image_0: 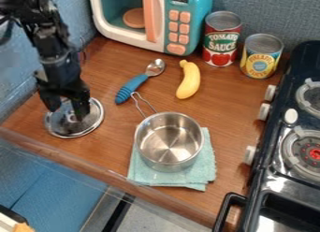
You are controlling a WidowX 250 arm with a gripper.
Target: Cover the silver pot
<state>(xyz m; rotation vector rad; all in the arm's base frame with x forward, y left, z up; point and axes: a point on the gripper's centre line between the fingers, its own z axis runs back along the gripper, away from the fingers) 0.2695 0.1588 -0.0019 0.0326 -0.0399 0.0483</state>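
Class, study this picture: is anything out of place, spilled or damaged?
Nothing looks spilled or damaged. Only the cloth under the silver pot seems slightly untidy, its folded layers not lining up. The lid lies off the pot, below the gripper, which suits the task.

Silver pot (pixel 169 141): round, shiny metal, straight walls, uncovered, bare metal bottom seen inside. Upright on folded light-blue cloth (pixel 141 167) on table (pixel 241 112). Long looped wire handle points to upper left of view. Lid (pixel 94 120): round, shiny, silver rim, middle partly hidden. Lies flat on table, left side of view, near front edge, well apart from pot.
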